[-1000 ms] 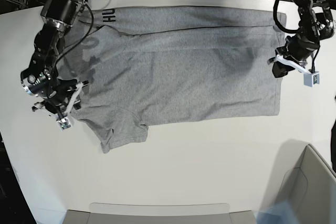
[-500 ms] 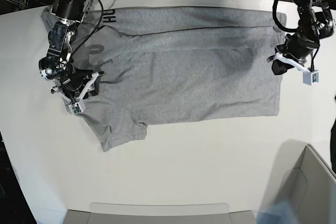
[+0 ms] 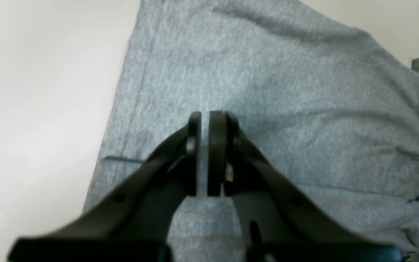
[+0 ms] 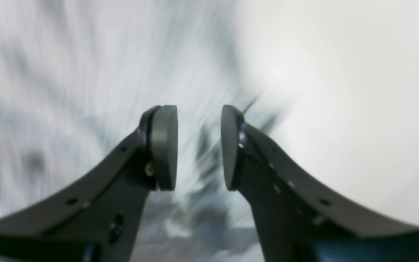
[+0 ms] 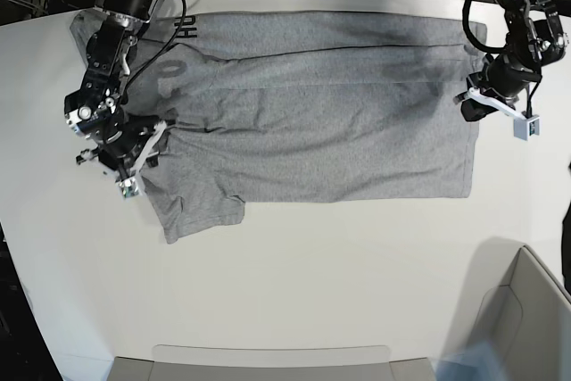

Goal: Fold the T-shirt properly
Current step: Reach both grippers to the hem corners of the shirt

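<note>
**Get a real pinch on both ends before you fold**
T-shirt [image 5: 312,122] lies spread on the table [image 5: 312,292]. Your left gripper [image 3: 204,153] is nearly closed, holding nothing; your right gripper [image 4: 198,147] hangs half-open at the sleeve end, empty.

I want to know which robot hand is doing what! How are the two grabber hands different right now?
The left gripper has its jaws almost together, with only a thin slit between them; the right gripper has a clear gap between its jaws.

The left gripper sits over the hem end of the T-shirt; the right gripper is at the sleeve end.

The left wrist view is sharp; the right wrist view is smeared.

Both have dark fingers with flat straight-edged pads.
</note>
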Tool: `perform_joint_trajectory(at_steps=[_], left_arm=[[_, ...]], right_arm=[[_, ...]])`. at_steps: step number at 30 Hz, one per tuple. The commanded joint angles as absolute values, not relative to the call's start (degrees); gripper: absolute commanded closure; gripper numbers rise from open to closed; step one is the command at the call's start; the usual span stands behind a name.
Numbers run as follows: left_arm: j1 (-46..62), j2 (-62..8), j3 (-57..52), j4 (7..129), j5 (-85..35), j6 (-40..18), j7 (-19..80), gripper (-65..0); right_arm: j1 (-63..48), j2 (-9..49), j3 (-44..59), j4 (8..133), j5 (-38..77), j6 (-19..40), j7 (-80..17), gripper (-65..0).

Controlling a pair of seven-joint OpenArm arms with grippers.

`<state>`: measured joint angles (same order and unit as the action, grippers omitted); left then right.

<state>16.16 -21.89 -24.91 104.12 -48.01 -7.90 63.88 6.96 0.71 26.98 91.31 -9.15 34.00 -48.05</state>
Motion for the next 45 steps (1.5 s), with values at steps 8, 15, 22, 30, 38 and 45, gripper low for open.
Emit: perform_joint_trajectory(at_steps=[8, 15, 22, 30, 38, 45], left_arm=[[15.9, -22.6, -25.4, 105.0, -48.4, -8.0, 63.2, -3.6], [15.9, -22.5, -25.0, 105.0, -48.4, -8.0, 63.2, -3.6], [15.9, -22.5, -25.3, 105.0, -48.4, -8.0, 63.2, -3.6], [14.4, -22.6, -25.3, 105.0, -48.4, -8.0, 63.1, -4.4], [0.9, -25.4, -24.8, 96.2, -48.4, -8.4, 63.7, -26.5], [-12.8, -31.7, -16.3, 75.4, -48.5, -18.3, 63.2, -29.2]], right_arm=[[19.6, 2.7, 26.8, 85.8, -8.7, 33.8, -50.1, -36.7], [26.7, 4.7, 27.2, 66.2, -8.6, 33.6, -42.2, -38.5], [29.6, 5.6, 27.2, 49.8, -8.5, 28.2, -32.1, -38.5], [31.5, 6.8, 26.9, 39.0, -8.5, 25.2, -26.8, -38.5], [33.2, 6.8, 26.7, 37.7, -8.7, 25.3, -27.0, -38.5], [33.1, 6.8, 26.7, 37.7, -8.7, 25.3, -27.0, -38.5]])
